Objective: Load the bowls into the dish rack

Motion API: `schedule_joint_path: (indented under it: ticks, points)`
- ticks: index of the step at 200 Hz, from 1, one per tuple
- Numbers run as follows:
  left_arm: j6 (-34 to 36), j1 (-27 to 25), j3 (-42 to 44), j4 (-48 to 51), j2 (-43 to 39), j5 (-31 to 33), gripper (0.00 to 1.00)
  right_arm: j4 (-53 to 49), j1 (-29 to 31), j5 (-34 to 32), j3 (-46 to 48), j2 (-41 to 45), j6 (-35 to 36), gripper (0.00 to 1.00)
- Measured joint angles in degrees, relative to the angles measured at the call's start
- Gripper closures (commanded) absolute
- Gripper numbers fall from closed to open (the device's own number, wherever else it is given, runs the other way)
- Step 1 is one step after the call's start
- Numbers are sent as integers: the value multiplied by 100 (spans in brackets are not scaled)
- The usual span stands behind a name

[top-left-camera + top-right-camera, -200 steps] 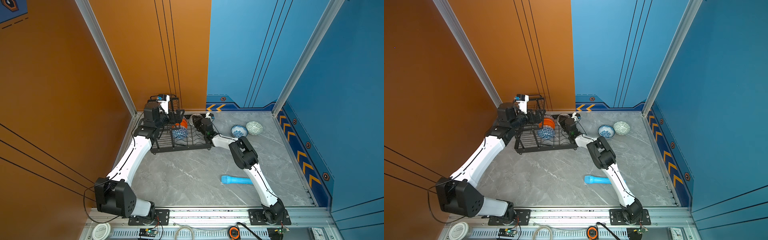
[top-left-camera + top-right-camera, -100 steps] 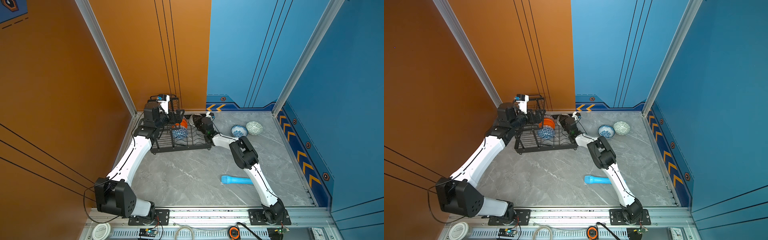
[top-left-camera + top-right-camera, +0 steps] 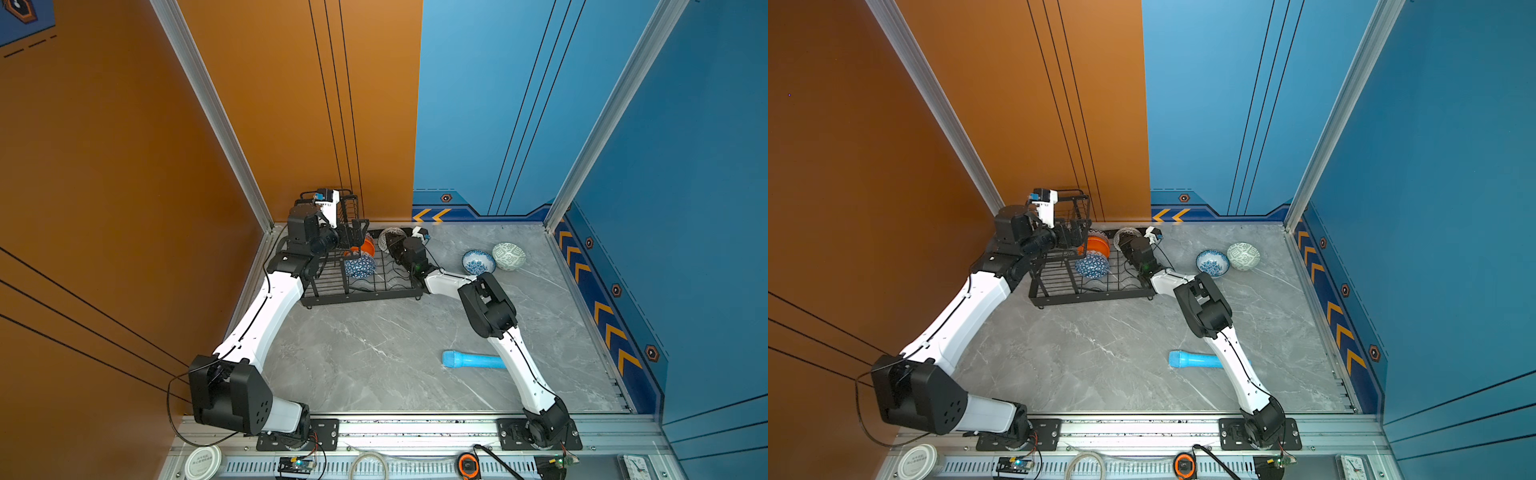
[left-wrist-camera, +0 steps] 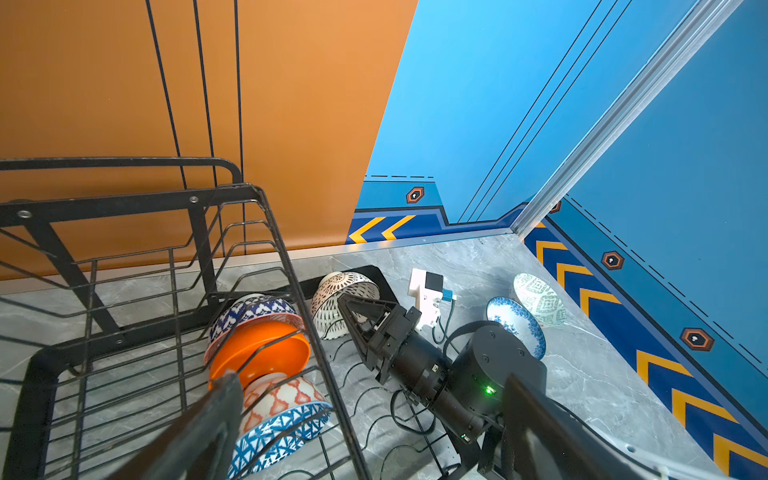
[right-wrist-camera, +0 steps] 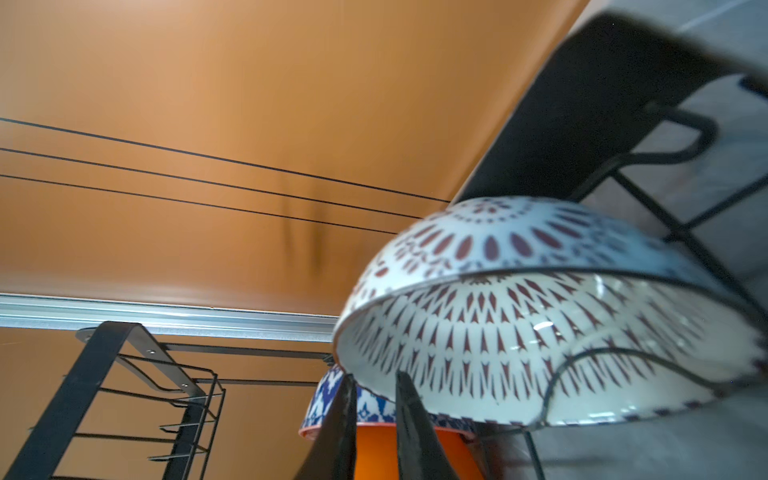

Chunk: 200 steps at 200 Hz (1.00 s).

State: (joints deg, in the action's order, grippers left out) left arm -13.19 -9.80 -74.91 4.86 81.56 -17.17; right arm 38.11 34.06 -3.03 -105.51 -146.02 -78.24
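Note:
The black wire dish rack stands at the back left. On its lower tray several bowls lean together: a plain orange one, an orange-white diamond one and a blue triangle one. At the tray's far right end the white dark-dotted bowl stands tilted on edge among the wires. My right gripper is slightly open at its rim. My left gripper hangs wide open over the rack, holding nothing. A white-blue floral bowl and a pale green bowl sit on the floor to the right.
A light blue cylinder lies on the grey marble floor beside the right arm's lower link. The rack's raised basket stands close to the orange wall. The blue wall closes the back right.

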Motion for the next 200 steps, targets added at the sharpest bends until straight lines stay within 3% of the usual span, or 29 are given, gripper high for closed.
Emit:
schedule_joint_path:
  ticks: [91,164,200]
  points:
    - [-17,0,39,0,0,0,2,101,-44,68,634,535,2,69]
    - [-20,-68,61,-7,0,26,2,367,-109,260,1386,1139,90,30]
    - [15,-363,61,28,0,162,2,415,-188,343,1847,1672,188,0]
